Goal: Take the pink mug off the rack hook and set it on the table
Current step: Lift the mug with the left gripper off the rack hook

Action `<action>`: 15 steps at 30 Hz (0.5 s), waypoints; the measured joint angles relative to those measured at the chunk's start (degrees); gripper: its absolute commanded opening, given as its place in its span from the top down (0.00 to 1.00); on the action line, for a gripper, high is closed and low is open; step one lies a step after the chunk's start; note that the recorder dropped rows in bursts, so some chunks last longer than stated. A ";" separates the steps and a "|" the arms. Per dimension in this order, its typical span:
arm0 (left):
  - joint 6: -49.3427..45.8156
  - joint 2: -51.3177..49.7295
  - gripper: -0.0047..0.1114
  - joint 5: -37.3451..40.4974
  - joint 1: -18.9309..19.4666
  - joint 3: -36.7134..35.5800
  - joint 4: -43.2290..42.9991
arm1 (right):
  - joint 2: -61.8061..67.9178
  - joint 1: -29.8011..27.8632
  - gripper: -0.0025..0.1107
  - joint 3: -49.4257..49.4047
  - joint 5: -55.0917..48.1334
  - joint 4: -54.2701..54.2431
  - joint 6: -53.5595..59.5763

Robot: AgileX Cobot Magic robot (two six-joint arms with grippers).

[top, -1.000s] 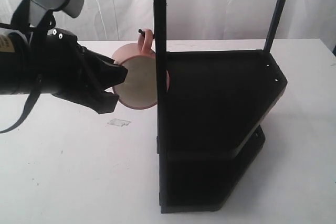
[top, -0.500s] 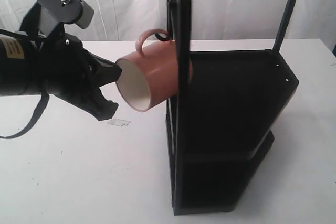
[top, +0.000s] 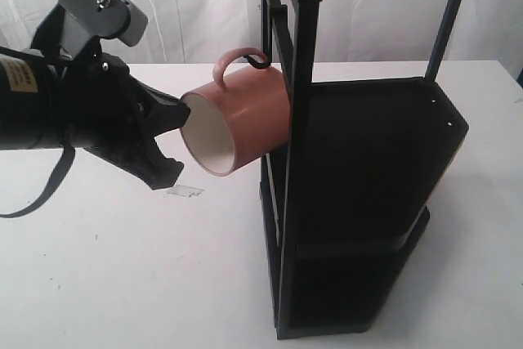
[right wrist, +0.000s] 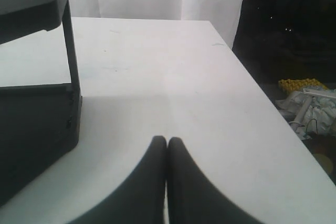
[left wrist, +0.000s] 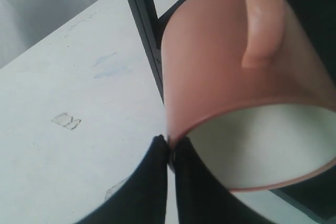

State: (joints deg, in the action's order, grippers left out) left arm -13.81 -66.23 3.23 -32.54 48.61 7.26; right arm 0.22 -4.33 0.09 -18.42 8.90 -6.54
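On the exterior view, the pink mug hangs tilted from the rack hook, above the table, left gripper at its rim. Left wrist view: jaws nipped tight on that rim. Right wrist view: right gripper closed, empty.

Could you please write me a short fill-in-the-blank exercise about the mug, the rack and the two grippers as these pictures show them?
1. The pink mug hangs by its ___ from the rack hook.
2. The left gripper pinches the mug at its ___.
3. The right gripper is shut above the table and holds ___.

Missing words: handle; rim; nothing.
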 measured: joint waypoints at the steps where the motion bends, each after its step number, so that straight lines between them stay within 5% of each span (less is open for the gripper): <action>1: 0.00 0.48 0.96 0.30 0.00 0.00 0.00 | 0.00 0.00 0.98 0.00 0.00 0.00 0.00; 15: 0.42 4.43 0.96 6.45 0.00 -0.11 -2.55 | 0.00 0.00 0.98 0.00 0.00 0.00 0.00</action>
State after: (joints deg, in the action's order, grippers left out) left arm -13.38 -61.80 9.68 -32.54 48.50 4.71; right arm 0.22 -4.33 0.09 -18.42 8.90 -6.54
